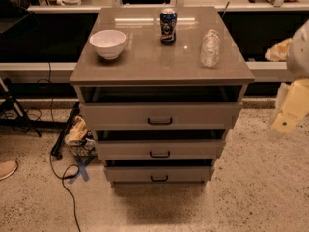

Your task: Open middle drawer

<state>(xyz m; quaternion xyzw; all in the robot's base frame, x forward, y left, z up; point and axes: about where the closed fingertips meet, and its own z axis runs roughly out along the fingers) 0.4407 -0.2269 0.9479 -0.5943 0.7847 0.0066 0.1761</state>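
— Zero progress, judging by the layout. Nowhere near the handle with the hand: hangs at the right edge of the view, well apart from the bench, about level with the top drawer.

— Spread or pressed together?

— Spread.

— And the middle drawer?

— Sits second of three, under the taller top drawer and above the bottom drawer. Looks shut or close to it. Shows only a thin dark strip above its front, much like the other two.

— Left to do?

— All of it, probably: bring the hand left and down to the handle, take hold, pull.

— Which way round?

— Faces the camera squarely. Runs long side left to right, level, with the black handle lying along that same line at the centre of the front. Should slide out toward the camera, across the long axis, never sideways.

— Anything on top to mind?

— Bowl, can and bottle, all standing on the bench top. Well above the drawer, so unlikely to get in the way of the pull.
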